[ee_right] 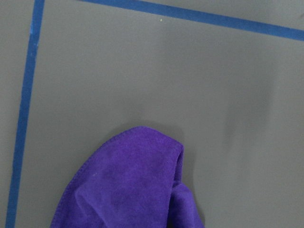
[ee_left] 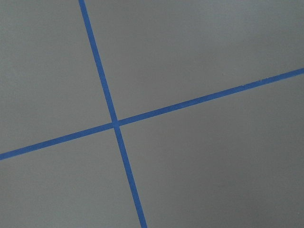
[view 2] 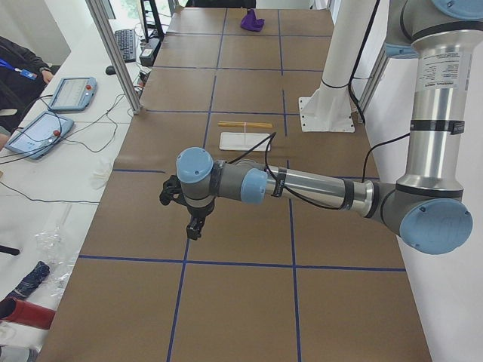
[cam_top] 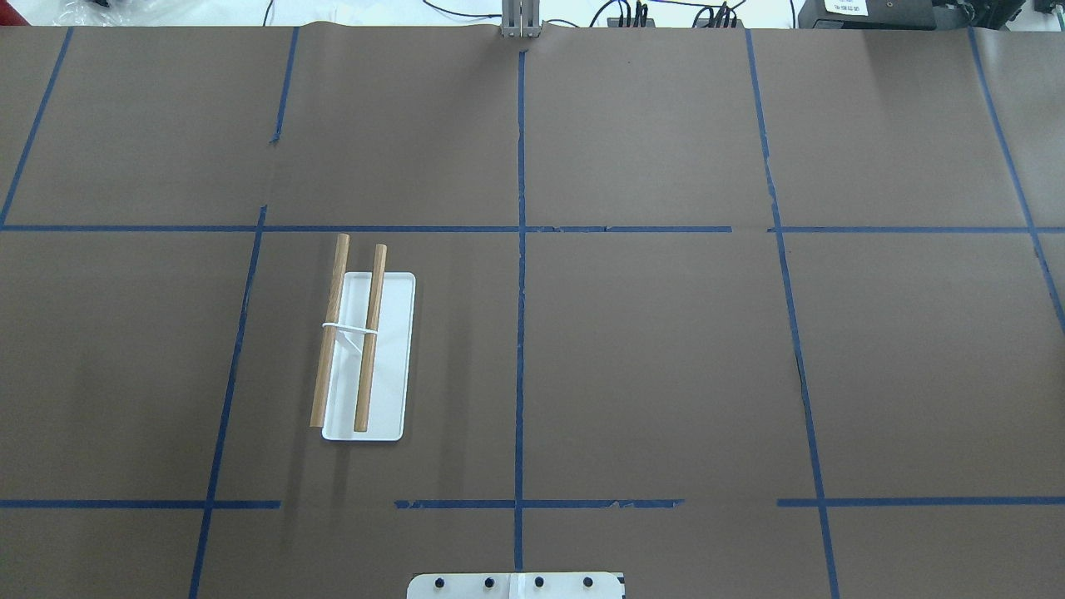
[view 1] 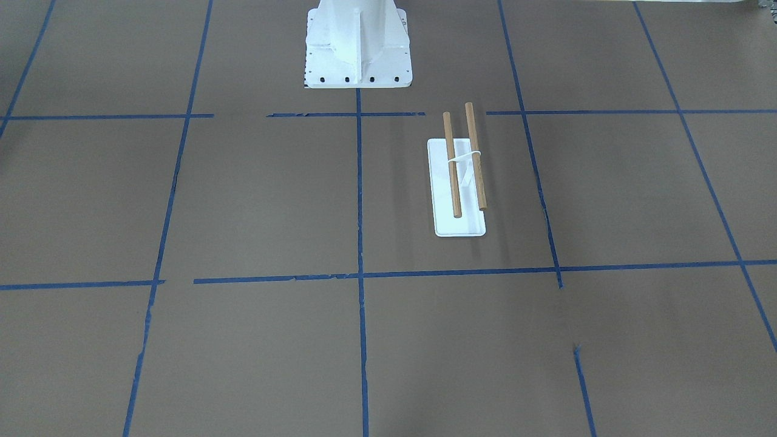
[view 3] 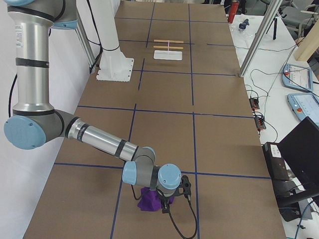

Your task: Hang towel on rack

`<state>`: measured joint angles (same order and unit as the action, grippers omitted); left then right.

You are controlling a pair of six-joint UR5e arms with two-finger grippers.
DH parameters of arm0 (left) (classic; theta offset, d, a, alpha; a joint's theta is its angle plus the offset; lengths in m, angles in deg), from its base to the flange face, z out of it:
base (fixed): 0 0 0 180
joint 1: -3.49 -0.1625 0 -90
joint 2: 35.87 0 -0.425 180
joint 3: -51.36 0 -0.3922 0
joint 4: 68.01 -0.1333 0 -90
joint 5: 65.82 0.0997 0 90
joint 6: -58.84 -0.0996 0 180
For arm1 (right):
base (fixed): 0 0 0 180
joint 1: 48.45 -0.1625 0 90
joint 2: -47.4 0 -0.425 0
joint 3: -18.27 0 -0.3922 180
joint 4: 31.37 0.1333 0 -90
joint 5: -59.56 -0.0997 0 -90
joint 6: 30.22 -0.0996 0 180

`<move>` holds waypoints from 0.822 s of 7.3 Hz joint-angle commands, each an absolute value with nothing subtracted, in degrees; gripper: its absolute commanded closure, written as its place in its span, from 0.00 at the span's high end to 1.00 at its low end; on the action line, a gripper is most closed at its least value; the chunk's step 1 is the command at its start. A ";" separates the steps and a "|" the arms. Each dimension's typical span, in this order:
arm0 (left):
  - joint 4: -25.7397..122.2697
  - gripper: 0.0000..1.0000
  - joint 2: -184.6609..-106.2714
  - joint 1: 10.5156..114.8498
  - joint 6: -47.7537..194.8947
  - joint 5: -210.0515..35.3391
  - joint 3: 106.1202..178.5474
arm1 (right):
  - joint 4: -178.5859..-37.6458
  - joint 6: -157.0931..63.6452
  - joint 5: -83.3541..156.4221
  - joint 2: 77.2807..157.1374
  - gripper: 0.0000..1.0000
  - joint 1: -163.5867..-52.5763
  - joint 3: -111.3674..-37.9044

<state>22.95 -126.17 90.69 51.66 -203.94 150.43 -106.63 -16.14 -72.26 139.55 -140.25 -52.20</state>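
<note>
1. The towel (view 3: 149,200) lies bunched in a purple heap on the brown table (view 3: 164,134), at the end on the robot's right. You see it small at the far end in the left-side view (view 2: 251,21). In the right wrist view its folded, stitched edge fills the lower middle (ee_right: 133,185), inside a corner of blue tape (ee_right: 26,109).
2. The right gripper (view 3: 164,205) points down at the heap. Its fingers are spread, not pinching, and they do not hold the cloth.
3. The rack (cam_top: 391,358) stands well apart from the towel, on the robot's left half of the table, just left of the centre tape line in the overhead view. Its white base lies flat, and a white support carries two parallel wooden rods (view 1: 452,164), both bare. It also shows in the side views (view 2: 245,139) (view 3: 168,54).
4. The left gripper (view 2: 194,226) hangs over bare table beyond the rack, toward the left end and pointing down. Here too the fingers are spread. Its wrist camera shows only a tape crossing (ee_left: 115,124).
5. The white pedestal (view 1: 358,60) stands at the robot's side of the table, near the rack.
6. Two handheld consoles (view 2: 72,94) lie on the side bench.
</note>
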 commanded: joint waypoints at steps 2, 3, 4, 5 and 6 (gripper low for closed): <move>22.86 1.00 -126.14 90.85 51.81 -206.70 151.64 | -98.47 -17.83 -72.01 141.86 1.00 -138.98 -48.09; 22.78 1.00 -126.22 90.85 51.81 -206.71 152.17 | -97.30 -17.92 -72.45 143.19 1.00 -138.89 -48.09; 22.86 1.00 -126.22 90.94 51.81 -206.71 152.17 | -97.20 -17.92 -73.41 143.72 1.00 -138.54 -48.17; 22.86 1.00 -126.22 90.94 51.81 -206.71 152.17 | -97.20 -17.83 -73.60 144.16 1.00 -137.67 -48.17; 22.86 1.00 -126.22 90.94 51.81 -206.71 152.26 | -97.20 -17.83 -73.51 144.43 1.00 -137.14 -48.17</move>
<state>22.86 -126.22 90.92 51.81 -206.69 152.17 -97.34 -17.86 -73.38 143.92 -137.89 -48.19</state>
